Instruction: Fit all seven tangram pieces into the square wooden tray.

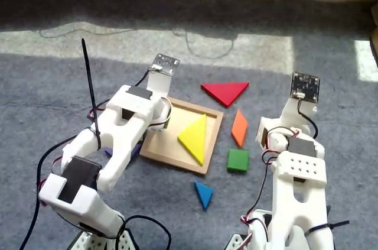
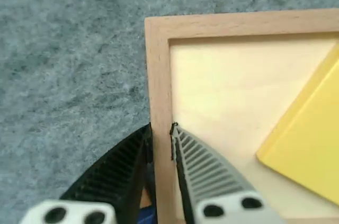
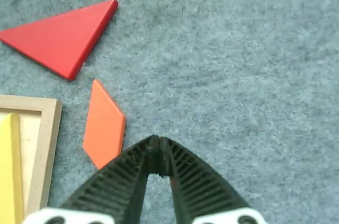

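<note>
Only the yellow triangle [image 2: 307, 150] lies in the wooden tray [image 2: 157, 75], so I judge the filling barely begun. My left gripper [image 2: 161, 134] pinches the tray's wall, shifting it. My right gripper [image 3: 158, 160] hangs closed and empty just beside the orange parallelogram [image 3: 104, 123]; next it must open over it. The red triangle [image 3: 63, 36], green square [image 1: 238, 159] and blue triangle [image 1: 204, 194] lie loose on the carpet [image 3: 254, 75]; my left arm overhangs one side of the tray.

Tray [image 2: 158, 75]: pale wood, smooth, matt, faint grain. Yellow triangle [image 2: 312, 144] inside the tray: smooth painted face, soft sheen. Red triangle [image 3: 63, 36] and orange parallelogram [image 3: 103, 123] beside the tray: same smooth coat. Carpet [image 2: 69, 49] under the tray: grey felt, fuzzy, rough. Left gripper [image 2: 160, 131]: ribbed matt plastic.
</note>
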